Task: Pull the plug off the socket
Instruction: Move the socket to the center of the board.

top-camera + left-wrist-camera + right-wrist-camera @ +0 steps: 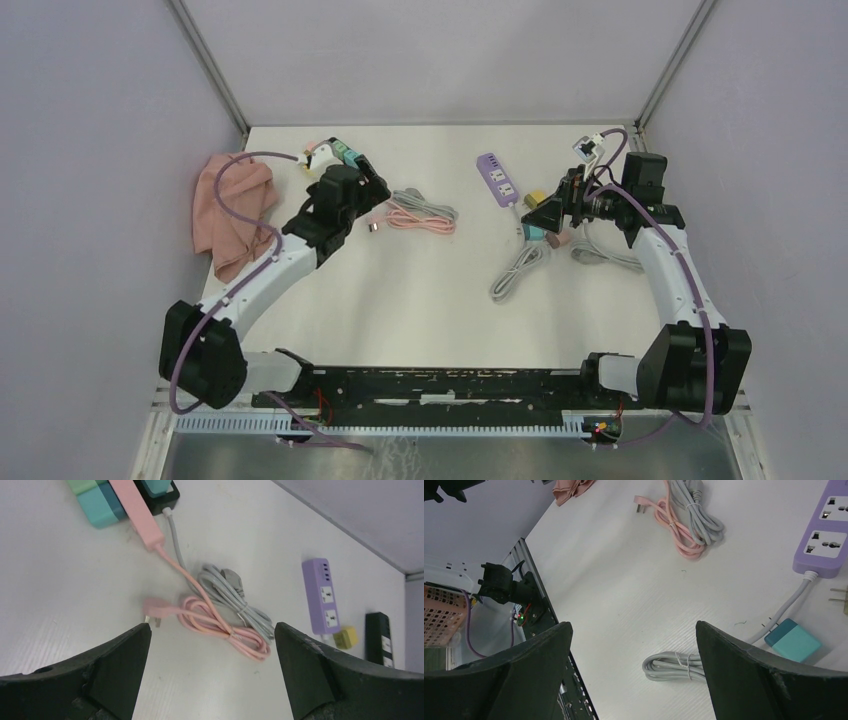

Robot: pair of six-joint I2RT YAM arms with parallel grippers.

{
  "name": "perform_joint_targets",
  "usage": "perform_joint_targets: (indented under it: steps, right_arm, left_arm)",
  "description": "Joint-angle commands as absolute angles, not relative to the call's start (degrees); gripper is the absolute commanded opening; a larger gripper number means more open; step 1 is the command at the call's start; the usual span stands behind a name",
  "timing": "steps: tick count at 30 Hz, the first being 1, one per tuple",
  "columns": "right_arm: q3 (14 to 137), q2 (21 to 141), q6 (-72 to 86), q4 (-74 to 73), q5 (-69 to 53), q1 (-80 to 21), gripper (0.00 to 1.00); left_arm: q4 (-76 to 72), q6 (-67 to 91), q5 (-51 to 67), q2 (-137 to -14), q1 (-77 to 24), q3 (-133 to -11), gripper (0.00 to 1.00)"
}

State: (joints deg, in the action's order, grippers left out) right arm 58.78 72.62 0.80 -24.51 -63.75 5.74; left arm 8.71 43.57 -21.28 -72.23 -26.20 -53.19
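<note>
A cluster of power strips [335,153] lies at the back left. In the left wrist view it shows a pink strip [135,510], teal blocks [100,507] and a black socket strip [167,497] with a teal plug [155,486] seated in it, cut off by the frame's top edge. My left gripper [372,195] hangs open just short of that cluster, over bare table [212,625], with a loose pink plug [152,609] by its left fingertip. A purple socket strip [497,178] has empty outlets [824,535]. My right gripper [535,222] is open beside it, holding nothing [634,622].
Coiled pink cable [225,627] and grey cable [230,592] lie mid-table. Another grey coil [671,666], a teal adapter [793,640] and a yellow adapter [345,637] sit near the purple strip. A pink cloth [232,210] lies far left, and a second black strip [380,640] at the right.
</note>
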Motion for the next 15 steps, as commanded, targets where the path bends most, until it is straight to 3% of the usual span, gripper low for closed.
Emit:
perform_joint_targets:
  steps: [1,10,15]
  right_arm:
    - [60.3,72.35,0.61,-23.3,-63.64,5.85,1.0]
    - [60.02,72.13,0.79,-23.1,-62.98,5.8,1.0]
    - [60.24,72.38,0.91,-23.11,-63.05,5.39,1.0]
  left_arm:
    - [10.02,35.84,-29.7,-80.89,-25.19,-59.83,0.99]
    - [13.1,36.02,-25.88,-100.85,-20.94,-74.52,0.97]
    - [10.3,36.65,-21.61,-105.98,-18.67,-75.93,0.77]
